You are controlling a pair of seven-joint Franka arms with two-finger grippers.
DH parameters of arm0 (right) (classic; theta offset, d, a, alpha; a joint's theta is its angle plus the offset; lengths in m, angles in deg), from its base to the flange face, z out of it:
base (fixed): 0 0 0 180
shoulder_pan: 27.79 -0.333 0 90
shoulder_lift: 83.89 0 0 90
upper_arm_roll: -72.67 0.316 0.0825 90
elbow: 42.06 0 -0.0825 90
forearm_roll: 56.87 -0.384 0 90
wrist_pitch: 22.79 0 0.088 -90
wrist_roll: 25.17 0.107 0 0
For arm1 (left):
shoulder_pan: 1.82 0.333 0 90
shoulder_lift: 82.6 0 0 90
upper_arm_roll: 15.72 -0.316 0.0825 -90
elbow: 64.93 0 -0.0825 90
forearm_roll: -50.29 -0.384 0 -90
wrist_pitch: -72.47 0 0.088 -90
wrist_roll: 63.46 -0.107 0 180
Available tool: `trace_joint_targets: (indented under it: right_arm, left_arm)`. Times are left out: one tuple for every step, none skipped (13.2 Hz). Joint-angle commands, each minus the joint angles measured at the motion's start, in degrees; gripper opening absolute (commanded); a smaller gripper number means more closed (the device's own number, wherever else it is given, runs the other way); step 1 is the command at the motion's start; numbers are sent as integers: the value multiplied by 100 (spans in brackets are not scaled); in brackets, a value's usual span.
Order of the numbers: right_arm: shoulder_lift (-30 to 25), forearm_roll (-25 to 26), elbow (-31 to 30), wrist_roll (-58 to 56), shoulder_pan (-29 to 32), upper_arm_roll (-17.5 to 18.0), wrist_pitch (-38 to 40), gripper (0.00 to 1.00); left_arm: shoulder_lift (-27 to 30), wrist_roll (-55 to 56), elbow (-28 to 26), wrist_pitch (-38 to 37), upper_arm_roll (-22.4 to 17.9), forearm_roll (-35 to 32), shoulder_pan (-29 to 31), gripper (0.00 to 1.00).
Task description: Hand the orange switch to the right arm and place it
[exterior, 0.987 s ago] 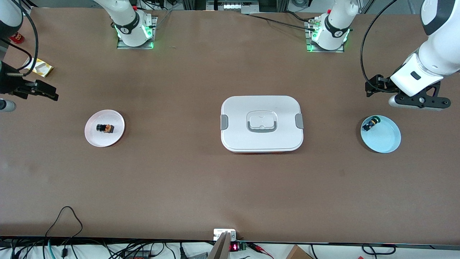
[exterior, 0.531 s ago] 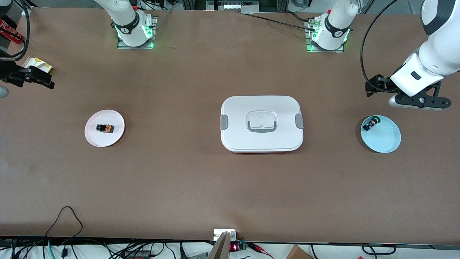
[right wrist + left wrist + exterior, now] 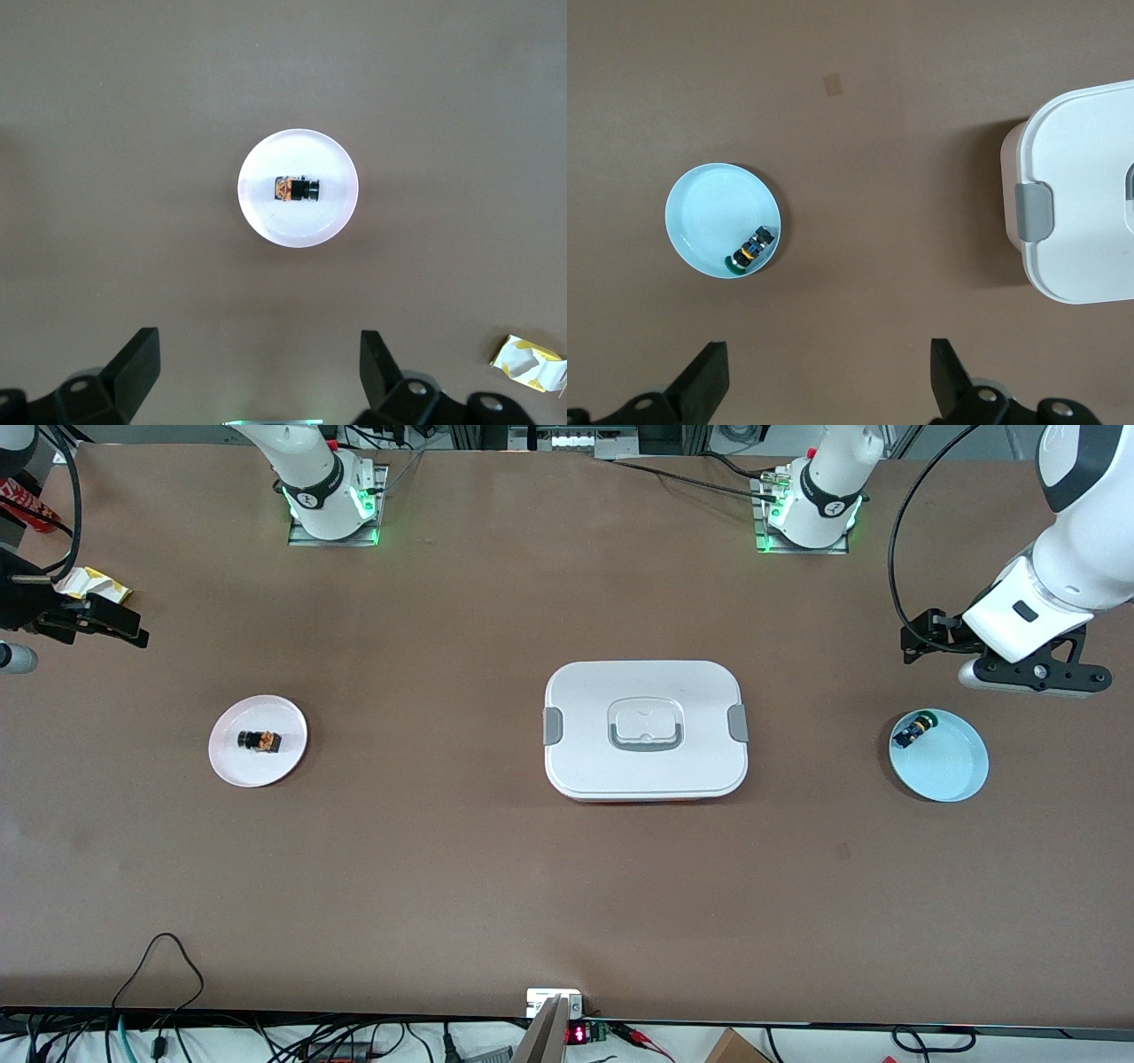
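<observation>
Front view: you've got the orange switch (image 3: 259, 740), a tiny black cylinder with a black cap and tan-orange body, lying on its side in the round pale-pink plate (image 3: 288, 757) toward the right arm's end of the brown counter (image 3: 443, 868). The right pincer (image 3: 89, 627) hangs over the counter near that end, jaws spread wide, holding nothing; the right wrist view shows the switch (image 3: 295, 189) centred on the plate (image 3: 266, 221). The left pincer (image 3: 1032, 673) hovers just beside the round light-blue dish (image 3: 961, 775), also spread wide and empty. That dish holds the green-capped black switch (image 3: 915, 731) (against the rim). The white rectangular lidded box with grey clips (image 3: 645, 731) sits mid-counter, well apart from both. A crumpled yellow-and-white wrapper (image 3: 93, 584) lies near the right pincer.
</observation>
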Motion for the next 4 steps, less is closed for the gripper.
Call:
trace_joint_targets:
  right_arm:
    - [34,-56,176,46,-1,8,110,100]
    - [34,-56,176,46,-10,16,110,100]
    - [34,-56,176,29,-10,25,110,100]
    - [34,-56,176,11,-10,34,110,100]
  left_arm:
    - [19,73,91,-111,14,-28,12,100]
    - [19,73,91,-111,14,-28,12,100]
    - [19,73,91,-111,14,-28,12,100]
    - [19,73,91,-111,14,-28,12,100]
